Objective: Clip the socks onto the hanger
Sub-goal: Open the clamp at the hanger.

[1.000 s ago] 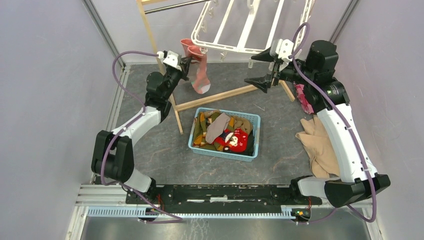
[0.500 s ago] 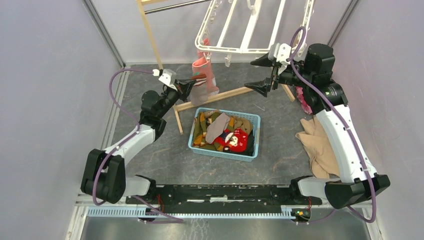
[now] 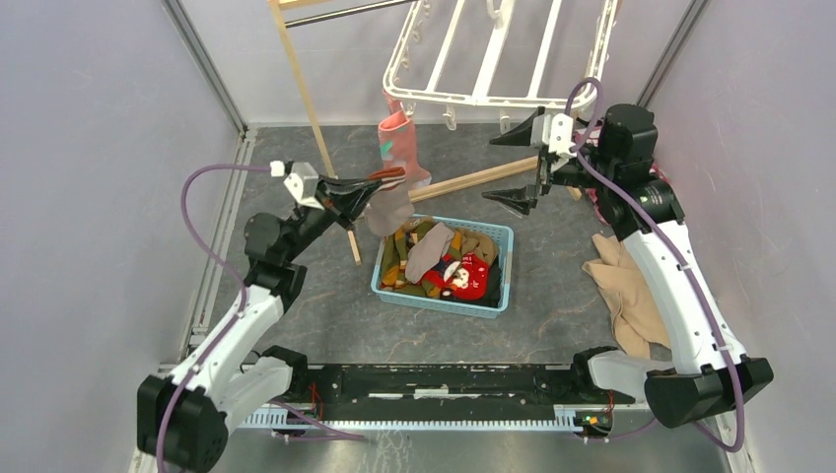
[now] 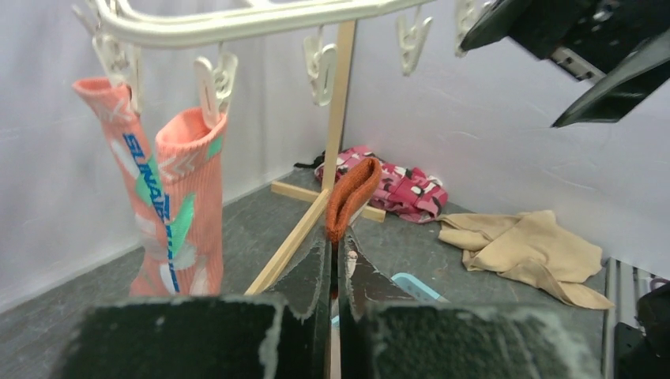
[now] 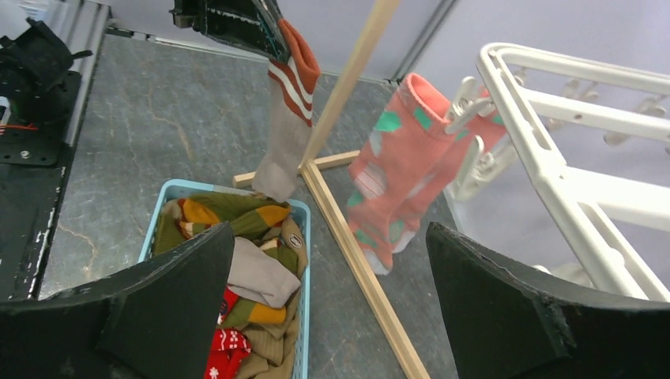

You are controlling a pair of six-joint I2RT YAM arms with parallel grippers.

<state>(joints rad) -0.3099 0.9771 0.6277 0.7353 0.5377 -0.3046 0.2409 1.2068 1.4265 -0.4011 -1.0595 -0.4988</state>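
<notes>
The white hanger [image 3: 473,59] hangs at the back. Two salmon-pink socks [image 3: 399,143] hang from clips on its near left rim; they also show in the left wrist view [image 4: 178,213] and the right wrist view [image 5: 395,166]. My left gripper [image 3: 383,180] is shut on the red-white striped cuff of a grey-brown sock [image 3: 389,209], which dangles over the basket's left end. Its cuff [image 4: 351,196] sticks up between my left gripper's [image 4: 333,237] jaws. My right gripper [image 3: 491,169] is wide open and empty below the hanger's near rim [image 5: 553,158].
A blue basket [image 3: 505,266] of more socks sits mid-floor. The wooden frame stand [image 3: 315,118] has a post at the left and a base bar [image 3: 473,179]. A pink camouflage cloth [image 4: 387,185] and a tan garment [image 3: 626,286] lie at the right.
My left gripper has drawn back from the hanger's corner toward the near side with the grey-brown sock. The pink socks stay clipped. My right gripper has shifted slightly nearer, still open.
</notes>
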